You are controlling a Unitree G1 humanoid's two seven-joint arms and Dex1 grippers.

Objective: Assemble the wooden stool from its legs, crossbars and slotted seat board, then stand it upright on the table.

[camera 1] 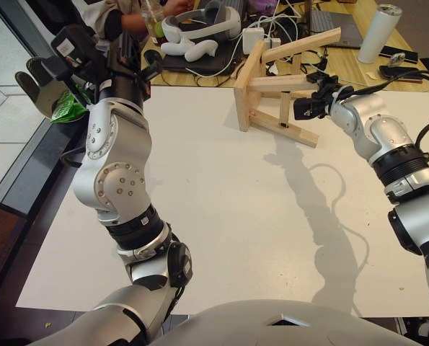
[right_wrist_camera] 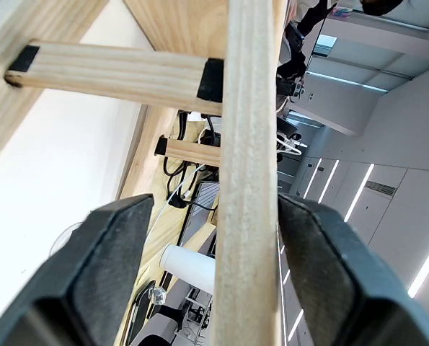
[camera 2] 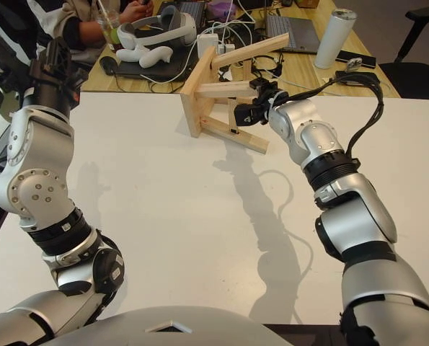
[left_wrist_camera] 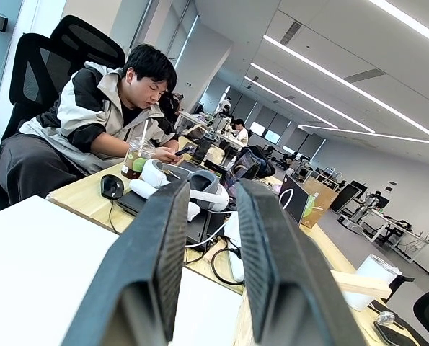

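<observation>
The right gripper [camera 1: 309, 101], fingers apart astride a leg [right_wrist_camera: 250, 108] of the wooden stool [camera 1: 272, 86] lying sideways at the table's [camera 1: 200, 216] far edge, should be closed squarely before tipping; the left gripper [left_wrist_camera: 210, 216] is raised aside, fingers apart.

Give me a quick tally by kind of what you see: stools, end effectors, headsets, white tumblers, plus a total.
Stool: 1
End effectors: 2, the left end effector and the right end effector
Headset: 1
White tumbler: 1
Total: 5
</observation>
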